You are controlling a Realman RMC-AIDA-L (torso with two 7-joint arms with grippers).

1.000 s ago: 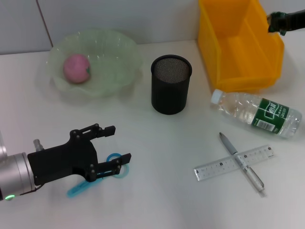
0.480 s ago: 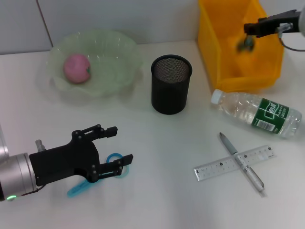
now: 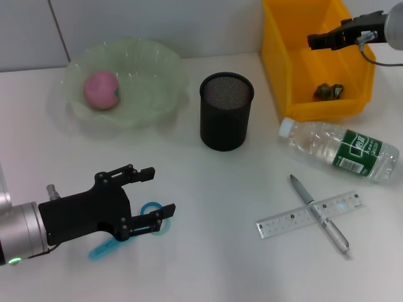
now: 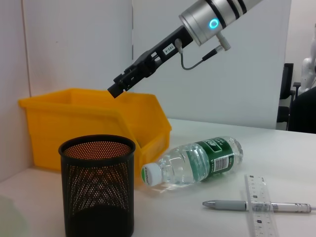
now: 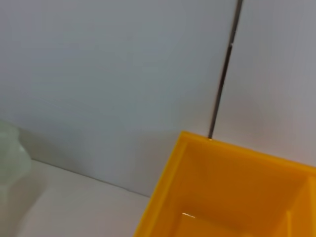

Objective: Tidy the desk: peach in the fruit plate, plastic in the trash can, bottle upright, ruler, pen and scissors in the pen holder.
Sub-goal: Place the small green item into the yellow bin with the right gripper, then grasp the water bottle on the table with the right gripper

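Yellow bin (image 3: 296, 63) is holding the crumpled plastic (image 3: 329, 91); your right gripper (image 3: 313, 41) is hovering above, fingers opening. Your left gripper (image 3: 153, 194) is sitting spread over the blue scissors (image 3: 146, 217).

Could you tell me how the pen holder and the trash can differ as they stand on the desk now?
The pen holder is black, round mesh; the trash can is a yellow, solid-walled rectangular bin. The pen holder looks empty, while the trash can holds a crumpled piece. The right gripper hovers over the trash can only. Both stand upright, open-topped.

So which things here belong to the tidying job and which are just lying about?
Part of the job: peach, fruit plate, yellow trash can, plastic, bottle, ruler, pen, scissors, pen holder, left gripper, right gripper.

Just lying about: nothing visible.
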